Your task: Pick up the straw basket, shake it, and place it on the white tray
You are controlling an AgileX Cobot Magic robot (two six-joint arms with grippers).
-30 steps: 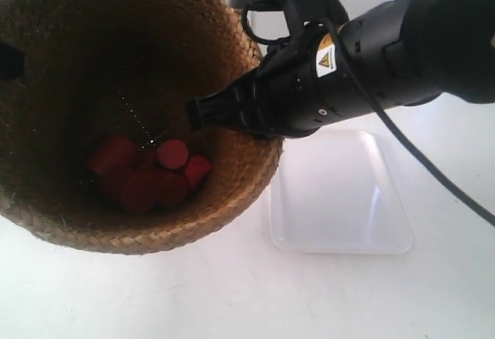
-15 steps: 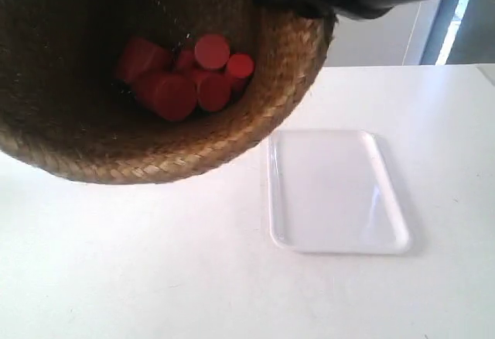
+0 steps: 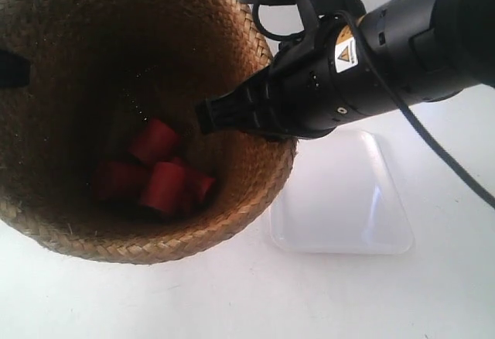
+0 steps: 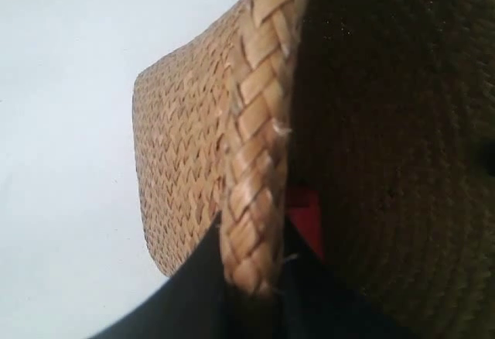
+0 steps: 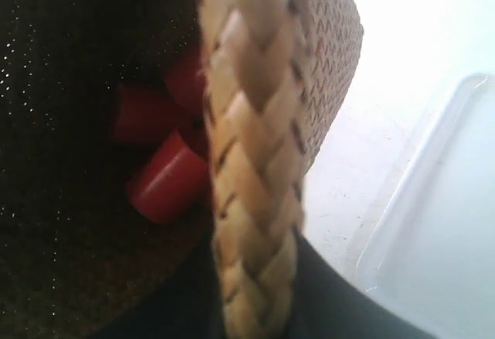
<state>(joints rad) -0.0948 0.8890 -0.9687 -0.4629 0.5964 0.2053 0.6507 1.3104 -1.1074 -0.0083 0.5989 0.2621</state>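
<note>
The white tabletop (image 3: 232, 300) is stretching under everything, much of it hidden behind the straw basket (image 3: 255, 192). The basket is filling the exterior view's left half, with its mouth facing the camera and its rim running off the top and left edges. Its base is out of sight there, so whether it is touching the tabletop cannot be told. The black arm (image 3: 371, 68) at the exterior view's right is reaching to the basket's rim and covering the white tray's (image 3: 340, 207) far edge. The tray is lying flat beside the basket, its left edge partly hidden behind the rim. The left gripper (image 4: 249, 285) is straddling the braided rim, dark fingers (image 4: 193, 292) pressing on either side. The right gripper (image 5: 255, 308) appears to be clamping the rim likewise, though both are cut off. Several red cylinders (image 3: 158, 176) are lying jumbled in the dark bottom and are hard to count.
</note>
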